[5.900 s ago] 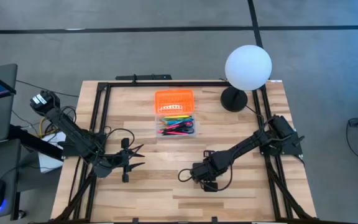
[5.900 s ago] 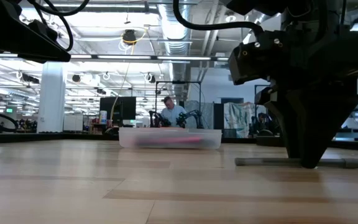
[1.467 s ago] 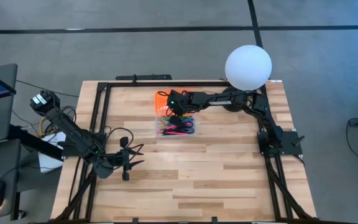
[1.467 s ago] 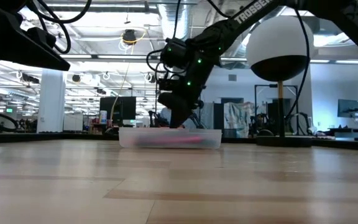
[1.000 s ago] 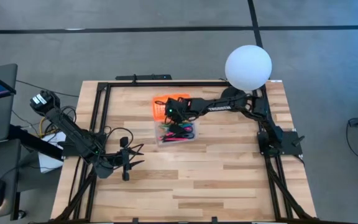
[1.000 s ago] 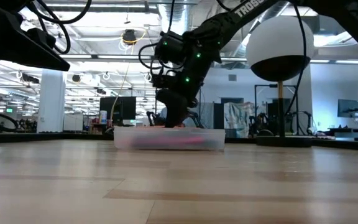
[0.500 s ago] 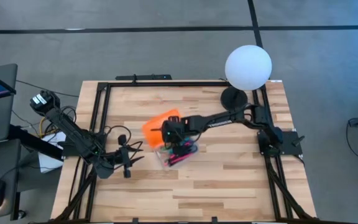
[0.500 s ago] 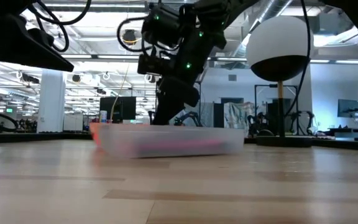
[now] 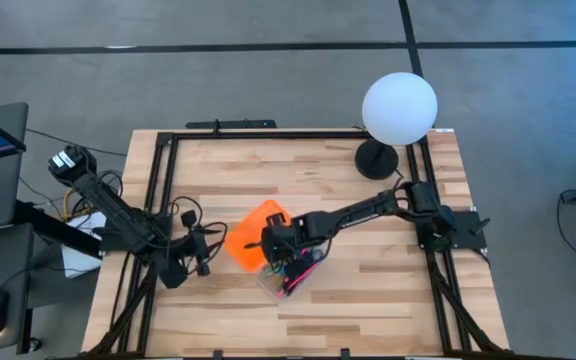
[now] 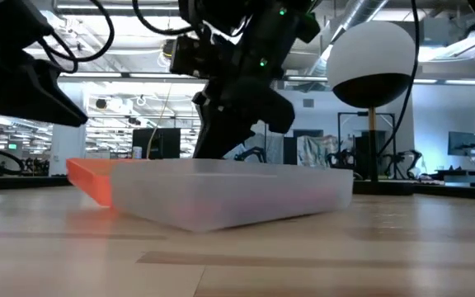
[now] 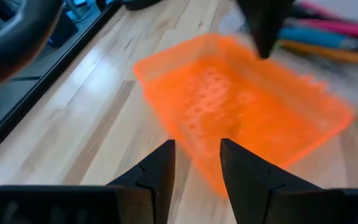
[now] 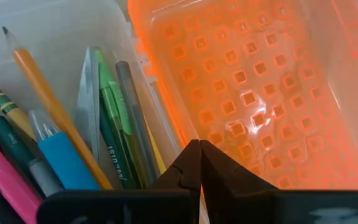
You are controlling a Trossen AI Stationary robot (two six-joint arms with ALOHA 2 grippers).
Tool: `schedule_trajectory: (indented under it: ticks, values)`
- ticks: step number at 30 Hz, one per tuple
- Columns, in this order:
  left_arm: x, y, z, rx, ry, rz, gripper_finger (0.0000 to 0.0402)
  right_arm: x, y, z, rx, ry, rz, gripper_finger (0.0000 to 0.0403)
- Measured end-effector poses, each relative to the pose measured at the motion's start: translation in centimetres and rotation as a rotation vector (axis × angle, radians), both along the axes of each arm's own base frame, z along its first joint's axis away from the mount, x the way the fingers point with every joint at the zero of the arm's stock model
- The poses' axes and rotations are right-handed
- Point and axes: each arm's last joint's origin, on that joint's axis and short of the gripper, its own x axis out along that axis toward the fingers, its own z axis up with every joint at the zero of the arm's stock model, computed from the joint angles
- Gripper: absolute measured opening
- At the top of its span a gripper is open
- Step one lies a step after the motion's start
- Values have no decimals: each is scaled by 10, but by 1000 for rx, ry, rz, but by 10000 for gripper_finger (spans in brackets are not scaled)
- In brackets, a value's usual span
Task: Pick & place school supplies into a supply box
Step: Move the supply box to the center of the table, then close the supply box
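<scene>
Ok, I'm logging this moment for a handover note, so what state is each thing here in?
supply box: open, orange lid folded out flat on the table.
school supplies: lying inside the box.
right end effector: shut, down at the box where lid and tray meet.
left end effector: open, empty, just short of the lid.
globe lamp: upright at the table's far right corner.

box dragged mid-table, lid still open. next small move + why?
Probably the right gripper shifts toward the near side of the box while the left one stays about where it is. The left one's fingers stand apart right before the flat-lying orange lid, the supplies already lie inside, and the shut right gripper presses at the hinge side, turning the box.
</scene>
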Motion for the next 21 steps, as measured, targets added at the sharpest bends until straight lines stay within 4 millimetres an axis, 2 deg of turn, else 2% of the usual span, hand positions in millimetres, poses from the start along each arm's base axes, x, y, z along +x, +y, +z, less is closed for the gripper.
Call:
schedule_trajectory:
  ticks: [10,15,21]
  values:
    - [-6,6,-5,68,89,-1,123,-9,43,0,-17,-5,109,0]
    - [-8,8,-11,99,133,-39,123,-13,65,3,-97,-70,88,0]
    - [-10,18,-29,71,111,-29,123,-25,83,28,-126,-151,10,0]
